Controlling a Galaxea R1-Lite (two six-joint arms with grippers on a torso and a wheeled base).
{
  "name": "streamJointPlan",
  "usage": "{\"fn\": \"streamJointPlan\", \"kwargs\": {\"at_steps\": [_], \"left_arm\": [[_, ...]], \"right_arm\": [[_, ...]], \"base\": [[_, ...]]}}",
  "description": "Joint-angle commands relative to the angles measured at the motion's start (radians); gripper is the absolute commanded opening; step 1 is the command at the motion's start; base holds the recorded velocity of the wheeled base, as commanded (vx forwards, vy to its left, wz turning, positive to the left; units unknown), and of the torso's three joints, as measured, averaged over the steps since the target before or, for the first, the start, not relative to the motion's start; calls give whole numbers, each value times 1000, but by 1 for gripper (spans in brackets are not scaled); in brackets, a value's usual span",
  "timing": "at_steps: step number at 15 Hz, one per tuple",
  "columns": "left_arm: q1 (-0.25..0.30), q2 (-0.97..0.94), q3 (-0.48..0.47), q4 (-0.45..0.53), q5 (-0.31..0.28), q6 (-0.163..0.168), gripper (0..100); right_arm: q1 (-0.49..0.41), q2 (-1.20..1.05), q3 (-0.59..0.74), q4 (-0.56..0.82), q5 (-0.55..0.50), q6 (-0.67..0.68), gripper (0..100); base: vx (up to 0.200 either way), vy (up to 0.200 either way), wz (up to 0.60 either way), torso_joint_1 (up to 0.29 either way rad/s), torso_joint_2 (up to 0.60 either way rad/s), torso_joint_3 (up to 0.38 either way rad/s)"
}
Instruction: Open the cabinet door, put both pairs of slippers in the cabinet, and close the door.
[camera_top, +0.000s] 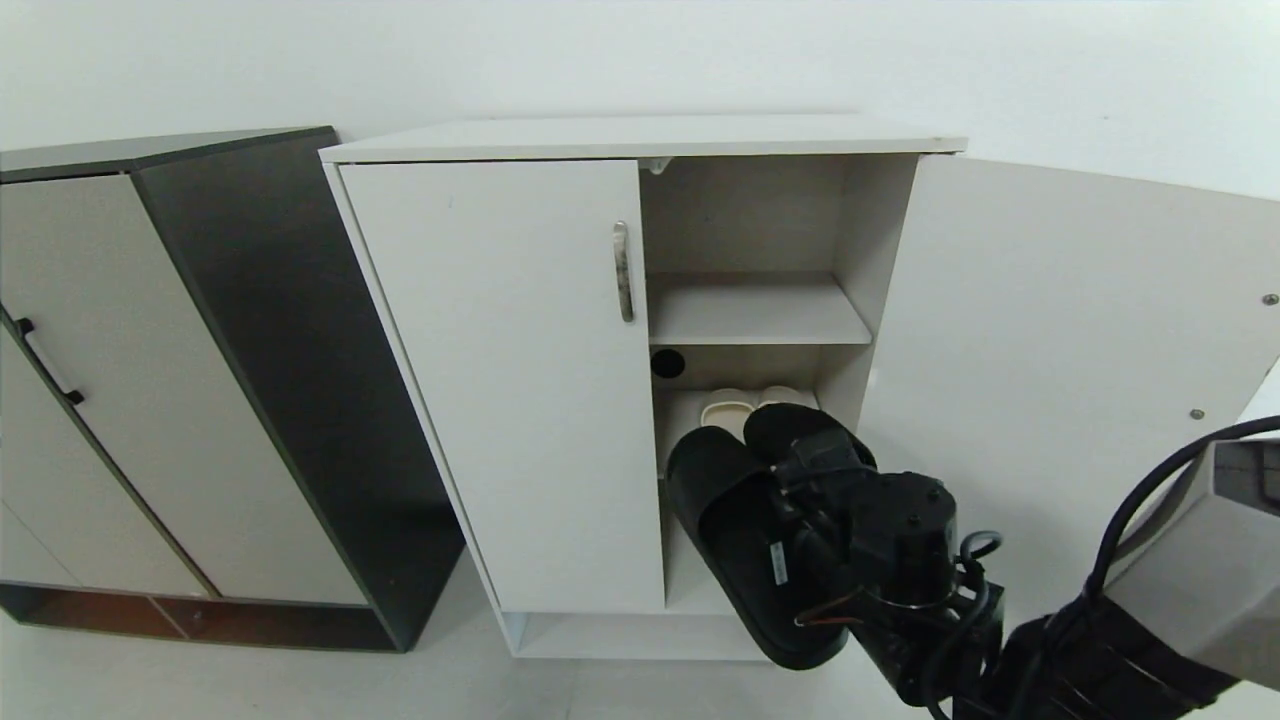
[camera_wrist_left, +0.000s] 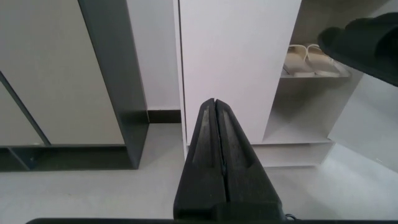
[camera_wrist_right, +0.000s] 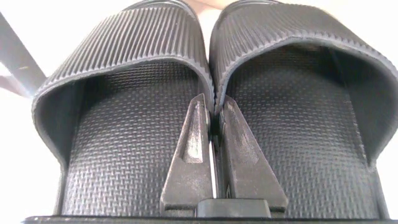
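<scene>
Right gripper (camera_wrist_right: 214, 158) is pinched almost closed, its fingers (camera_wrist_right: 186, 162) squeezing the touching inner strap edges of the black slippers (camera_top: 735, 510), so both shoes ride side by side in one grasp. The pair hangs tilted at the mouth of the white cabinet (camera_top: 640, 135), toes in, heels out over the floor. Just behind the toes, the cream slippers (camera_top: 745, 408) sit on a lower shelf. The right door (camera_top: 1050, 350) stands wide open and the left door (camera_top: 500, 380) is closed. Left gripper (camera_wrist_left: 215, 106) is pressed together on nothing, facing that closed door. A grey cabinet (camera_top: 280, 350) stands alongside.
</scene>
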Motion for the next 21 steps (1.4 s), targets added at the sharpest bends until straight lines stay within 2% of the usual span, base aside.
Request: {"fn": "streamJointPlan", "kwargs": {"at_steps": [1,2,4,5,9,21], "left_arm": [[0,0,0,0,0,0,0],[0,0,0,0,0,0,0],[0,0,0,0,0,0,0],[0,0,0,0,0,0,0],[0,0,0,0,0,2,0],[0,0,0,0,0,2,0]], "right_arm": [[2,-112,-225,341,-41,73,0],[4,-163,-323,529,-88,121,0],[14,-183,-492,721,-205,205,0],[24,-181,-538,739,-241,225,0],[47,-186,-539,733,-317,224,0],[48,-175,-513,712,-310,227,0]], "base": [[0,0,0,0,0,0],[0,0,0,0,0,0],[0,0,0,0,0,0],[0,0,0,0,0,0],[0,0,0,0,0,0],[200,0,0,4,5,3]]}}
